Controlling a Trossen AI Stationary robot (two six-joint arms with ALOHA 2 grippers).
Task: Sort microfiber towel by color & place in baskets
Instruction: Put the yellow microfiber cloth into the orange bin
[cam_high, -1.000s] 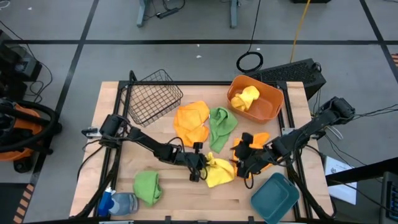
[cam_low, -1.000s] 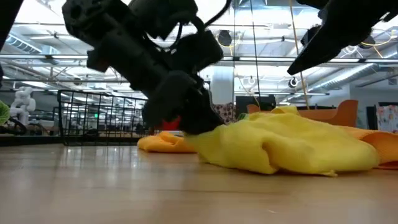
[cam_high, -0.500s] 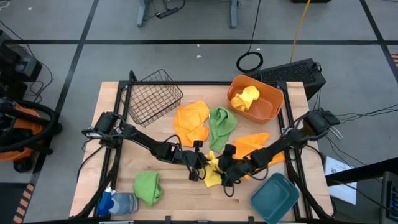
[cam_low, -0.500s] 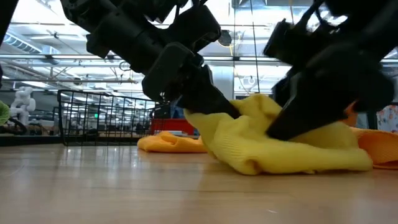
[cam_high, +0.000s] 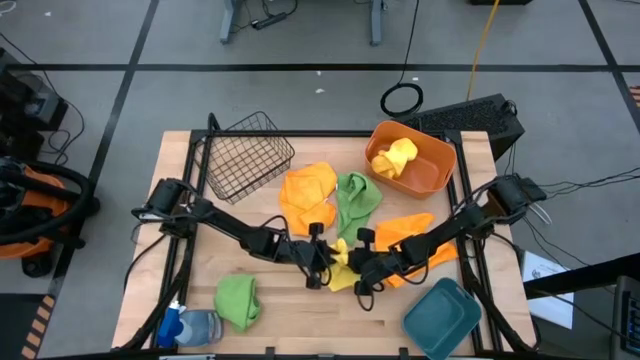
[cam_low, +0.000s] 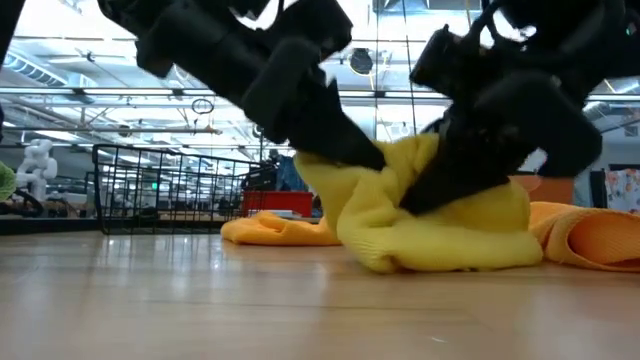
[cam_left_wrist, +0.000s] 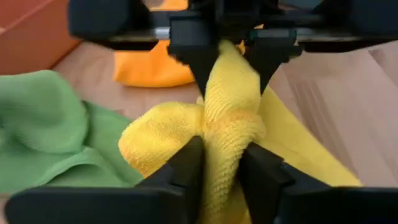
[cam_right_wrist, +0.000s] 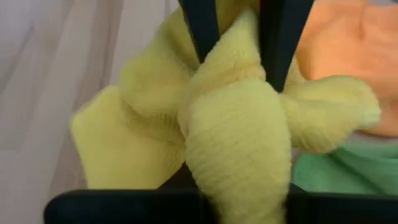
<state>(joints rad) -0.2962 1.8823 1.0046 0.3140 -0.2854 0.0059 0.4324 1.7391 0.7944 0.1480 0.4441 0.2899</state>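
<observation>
Yellow towel, bunched at mid-worktop near the front, is pinched from one side: left gripper jaws are opening at its left fold, right gripper jaws are closed on its right. Orange basket, already holding a yellow cloth, lies far right, nearer the right arm.

A: So both grippers, left gripper and right gripper, meet mid-bench on one yellow towel?

B: Yep. Other yellow one sits in the orange basket, far right.
</observation>
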